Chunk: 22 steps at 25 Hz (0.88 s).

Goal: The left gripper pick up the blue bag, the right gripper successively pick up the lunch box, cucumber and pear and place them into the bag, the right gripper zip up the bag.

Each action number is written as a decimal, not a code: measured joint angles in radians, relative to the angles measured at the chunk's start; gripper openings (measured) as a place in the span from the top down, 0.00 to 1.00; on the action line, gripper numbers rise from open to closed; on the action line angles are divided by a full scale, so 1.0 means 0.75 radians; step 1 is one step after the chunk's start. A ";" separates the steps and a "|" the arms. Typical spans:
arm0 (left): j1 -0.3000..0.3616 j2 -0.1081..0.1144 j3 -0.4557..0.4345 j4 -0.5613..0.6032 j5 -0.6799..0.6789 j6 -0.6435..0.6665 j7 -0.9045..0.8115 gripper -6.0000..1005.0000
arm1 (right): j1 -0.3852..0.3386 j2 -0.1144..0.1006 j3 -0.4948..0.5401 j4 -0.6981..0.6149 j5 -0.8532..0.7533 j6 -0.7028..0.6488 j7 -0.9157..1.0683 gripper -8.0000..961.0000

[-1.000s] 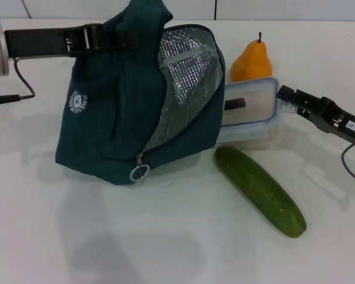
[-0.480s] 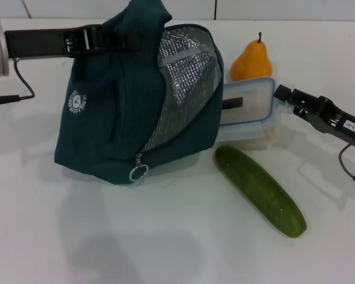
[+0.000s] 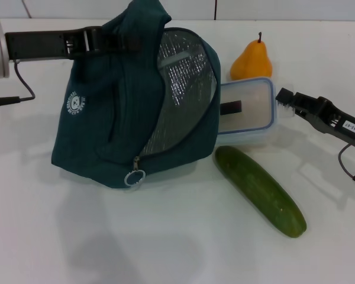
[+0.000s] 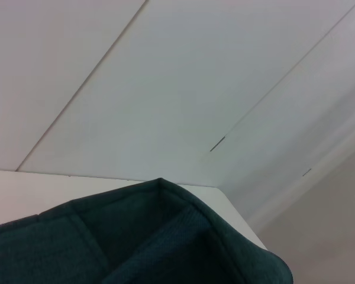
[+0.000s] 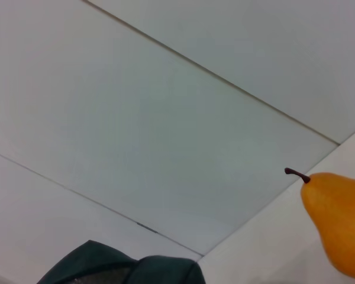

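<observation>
1. our left gripper (image 3: 121,40) is clamped on the blue bag (image 3: 115,127) top, holding it upright.
2. our right gripper (image 3: 282,97) sits beside the lunch box (image 3: 248,112); we cannot tell its opening.
3. the lunch box pokes from behind the bag's right side, between pear (image 3: 251,60) and cucumber (image 3: 260,190).

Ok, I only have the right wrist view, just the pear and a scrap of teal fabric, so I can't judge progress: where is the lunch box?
Observer: The lunch box lies on the table with one end hidden behind the right side of the blue bag.
Operator: And my right gripper?
Observer: The right gripper is at the box's outer end, by the blue rim. I cannot tell if it touches.
Operator: Is the bag being held?
Observer: Yes, the left gripper grips it at the top.
</observation>
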 joint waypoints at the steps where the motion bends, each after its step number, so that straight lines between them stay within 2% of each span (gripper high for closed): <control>1: 0.000 -0.001 0.000 0.000 0.000 0.000 0.000 0.95 | 0.000 0.000 0.002 0.000 0.000 0.000 0.000 0.78; 8: 0.002 0.000 0.000 0.000 -0.005 0.000 0.000 0.95 | -0.002 0.000 0.004 -0.011 0.007 -0.008 0.032 0.89; 22: 0.007 0.002 0.000 -0.002 -0.023 0.000 0.017 0.95 | -0.083 -0.007 0.007 0.018 0.141 -0.108 0.085 0.89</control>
